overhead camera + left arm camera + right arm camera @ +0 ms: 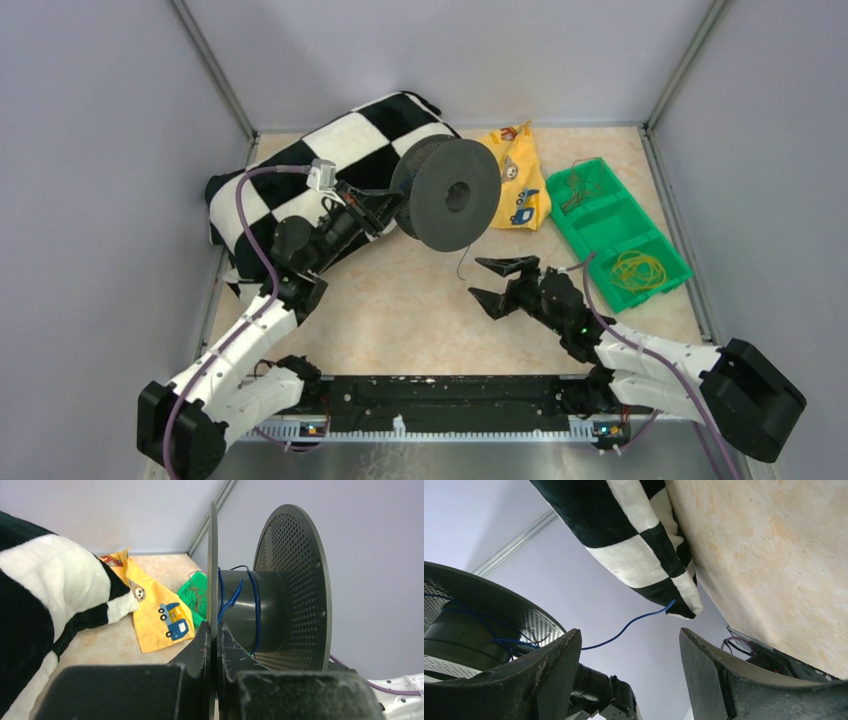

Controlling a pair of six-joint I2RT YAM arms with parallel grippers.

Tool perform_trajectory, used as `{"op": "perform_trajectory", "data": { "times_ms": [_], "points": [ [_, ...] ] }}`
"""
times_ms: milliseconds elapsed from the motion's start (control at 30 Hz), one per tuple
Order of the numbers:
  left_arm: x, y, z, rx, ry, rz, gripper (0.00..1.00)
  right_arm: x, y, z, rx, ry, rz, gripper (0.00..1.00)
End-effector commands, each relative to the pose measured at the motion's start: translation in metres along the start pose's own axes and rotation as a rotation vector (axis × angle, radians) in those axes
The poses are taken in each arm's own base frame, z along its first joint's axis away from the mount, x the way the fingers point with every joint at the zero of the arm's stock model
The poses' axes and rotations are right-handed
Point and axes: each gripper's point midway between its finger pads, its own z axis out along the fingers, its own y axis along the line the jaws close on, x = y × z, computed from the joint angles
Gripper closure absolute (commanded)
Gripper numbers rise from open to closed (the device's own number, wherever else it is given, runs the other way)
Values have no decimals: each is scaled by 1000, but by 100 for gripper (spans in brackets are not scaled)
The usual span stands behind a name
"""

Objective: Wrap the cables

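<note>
A dark grey spool (447,193) is held upright off the table. My left gripper (393,207) is shut on its near flange; in the left wrist view the fingertips (216,636) pinch the thin flange edge (212,565). A thin blue cable (256,605) runs in a few loose turns round the core. Its free end (462,262) hangs below the spool. In the right wrist view the blue cable (624,628) stretches from the spool (489,615) across the gap above my fingers. My right gripper (490,280) is open and empty, just below and right of the spool, not touching the cable (630,645).
A black-and-white checkered plush (300,170) lies at the back left behind the spool. A yellow printed cloth (520,180) lies beside a green tray (605,212) at the right, holding dark wire strands (575,185) and a yellow coil (637,270). Grey walls enclose the table.
</note>
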Motion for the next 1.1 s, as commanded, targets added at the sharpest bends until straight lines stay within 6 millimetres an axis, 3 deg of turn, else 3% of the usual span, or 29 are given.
{"op": "perform_trajectory", "data": {
  "times_ms": [0,633,967,1067],
  "points": [
    [-54,-39,-7,135,-233,41,100,9,14,1,-20,38,191,28],
    [-50,-46,-6,173,-219,45,100,33,26,29,-51,144,224,31],
    [-49,-47,-6,176,-217,53,100,39,29,31,-55,171,222,55],
    [-48,-47,-6,175,-215,55,100,38,27,31,-50,167,221,69]
  ]
}}
